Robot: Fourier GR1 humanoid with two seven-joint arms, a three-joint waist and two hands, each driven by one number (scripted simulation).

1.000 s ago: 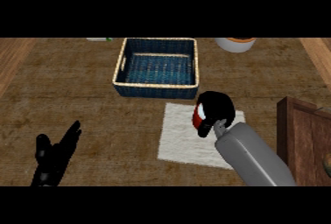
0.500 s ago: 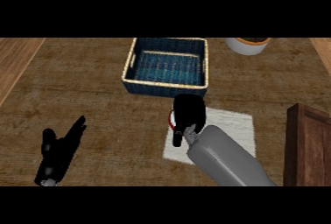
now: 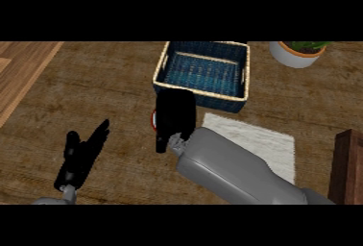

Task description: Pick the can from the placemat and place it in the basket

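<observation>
My right hand (image 3: 175, 115) is curled round the can (image 3: 154, 120), of which only a thin red and white sliver shows at the hand's left edge. The hand hangs just in front of the blue woven basket (image 3: 234, 96) with its pale rim, left of the white placemat (image 3: 262, 141). The grey right forearm crosses the placemat's near left corner. At the lower left, my left hand (image 3: 81, 153) rests open with its fingers pointing up, away from the can.
A white pot with a green plant (image 3: 297, 53) stands at the back right, beside the basket. A dark wooden edge (image 3: 349, 166) rises at the right. Lighter wood planking (image 3: 21, 72) runs along the left side.
My right hand has carried the can leftward off the placemat and nearer the basket's front wall. The view has shifted, so the basket and the plant pot sit further right. My left hand stays put.
</observation>
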